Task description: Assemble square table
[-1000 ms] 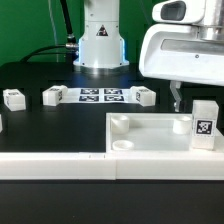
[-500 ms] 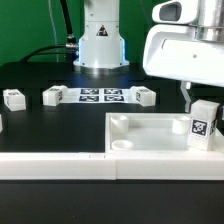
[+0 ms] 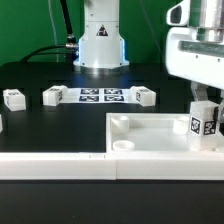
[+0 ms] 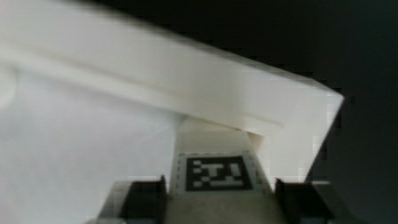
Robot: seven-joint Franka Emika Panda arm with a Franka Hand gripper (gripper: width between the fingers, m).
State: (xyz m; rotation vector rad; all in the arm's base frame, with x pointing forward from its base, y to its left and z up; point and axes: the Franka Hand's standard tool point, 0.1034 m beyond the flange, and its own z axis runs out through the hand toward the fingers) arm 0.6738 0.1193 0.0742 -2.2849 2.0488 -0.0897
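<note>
Open stretch of black table (image 3: 55,128) toward the exterior view's left, between the long rail (image 3: 50,163) on the near edge and the far row. Far row: loose legs (image 3: 13,98) (image 3: 53,96) (image 3: 145,96), gaps between them, marker board (image 3: 100,96), robot base (image 3: 100,45) behind. Tray top (image 3: 150,135) fills the near stretch on the exterior view's right. Over its right-hand end, the gripper (image 3: 203,106) is clamped on a held leg (image 3: 205,123)
</note>
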